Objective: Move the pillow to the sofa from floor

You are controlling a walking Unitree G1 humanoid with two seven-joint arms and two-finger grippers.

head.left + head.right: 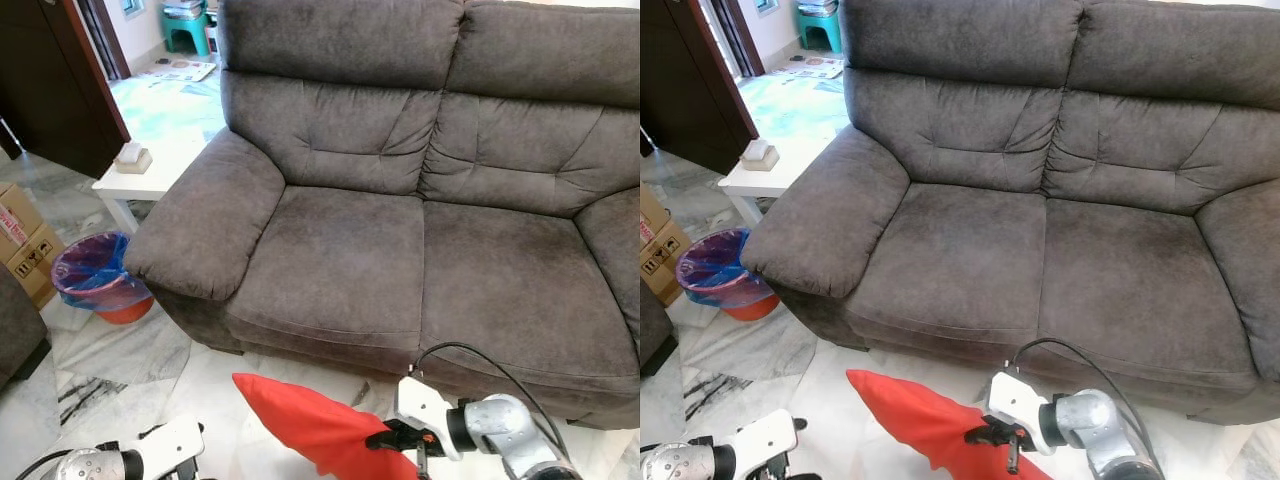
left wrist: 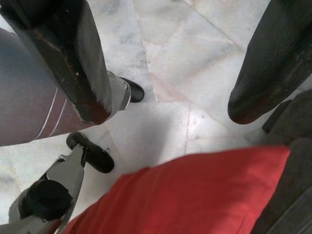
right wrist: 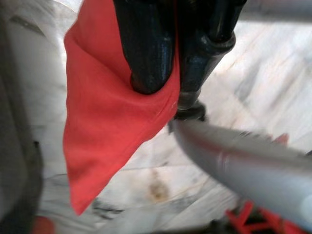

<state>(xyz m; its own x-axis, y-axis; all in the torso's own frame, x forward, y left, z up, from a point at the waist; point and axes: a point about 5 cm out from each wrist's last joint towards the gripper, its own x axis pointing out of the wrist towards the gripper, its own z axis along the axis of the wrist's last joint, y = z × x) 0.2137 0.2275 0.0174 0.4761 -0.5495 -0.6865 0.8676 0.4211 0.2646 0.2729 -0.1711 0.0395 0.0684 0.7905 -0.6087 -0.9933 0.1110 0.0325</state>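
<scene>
I had the red pillow (image 1: 320,430) pinched in the right claw (image 1: 400,440) at the bottom centre of the head view, its two black fingers (image 3: 146,48) closed on a fold of the cloth near one edge. The pillow hung low before the sofa (image 1: 400,250), just above the marble floor (image 2: 195,73) as far as I could judge, with its long axis running from the claw up and left toward a pointed corner. The sofa seat lay straight above it in the frame — so the coming lift, I reckoned, had to go up and forward over the front edge of the seat cushion.

The left claw (image 2: 161,63) sat at the bottom left, fingers spread wide and holding nothing, with the pillow just beneath them in its wrist view; the right arm was plainly the one doing the work.

The pillow looked thin, soft and limp, a smooth matte weave that draped where gripped. The sofa was grey-brown suede-like fabric, plump and creased.
</scene>
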